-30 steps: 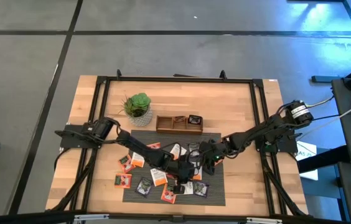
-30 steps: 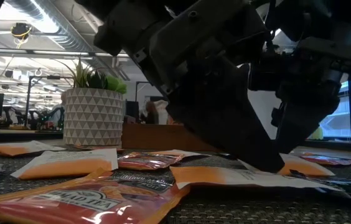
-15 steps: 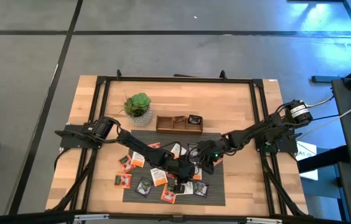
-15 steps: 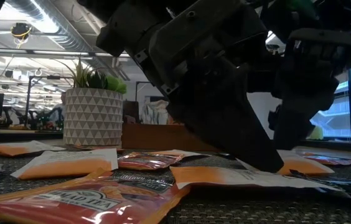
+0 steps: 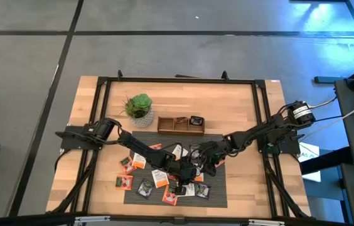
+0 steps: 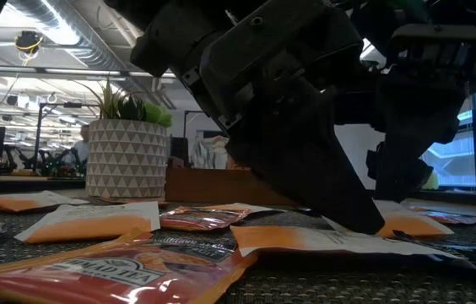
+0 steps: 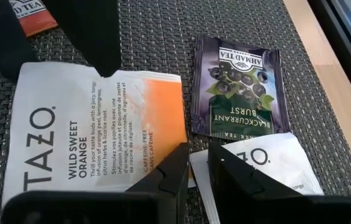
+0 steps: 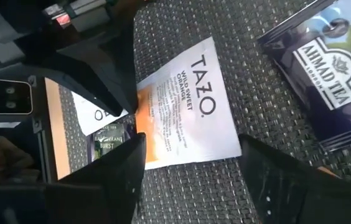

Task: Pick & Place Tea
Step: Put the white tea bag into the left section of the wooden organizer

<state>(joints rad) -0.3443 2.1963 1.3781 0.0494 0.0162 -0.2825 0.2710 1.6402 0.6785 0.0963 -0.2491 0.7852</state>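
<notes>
Several small tea sachets lie flat on the dark woven mat (image 5: 218, 188). A white-and-orange TAZO sachet (image 7: 94, 124) lies beside a purple Ahmad Tea sachet (image 7: 238, 87) and another white TAZO sachet (image 7: 262, 163). My left gripper (image 7: 197, 163) is down at the first sachet's orange end, its fingers almost together. My right gripper (image 8: 191, 162) hovers open just above the same sachet (image 8: 188, 102), one finger on each side, touching nothing. In the high view both grippers meet at mid-mat, left (image 5: 189, 171) and right (image 5: 205, 157). My left gripper closes its fingertips on the edge of the TAZO sachet's orange end (image 7: 177, 140), slanting down from the table's left. The tips (image 6: 363, 221) rest on the mat and hide the contact itself. The sachet lies flat on the mat, not lifted.
A wooden three-compartment tray (image 5: 181, 124) stands behind the mat, with a potted plant (image 5: 139, 107) to its left. More orange, white and dark sachets (image 5: 144, 187) are scattered on the mat's left and near parts. The black frame rails (image 5: 262, 125) run along the table's sides.
My right gripper has turned at the wrist and swung slightly toward the table's left, closer to my left gripper. The sachets lie as before.
</notes>
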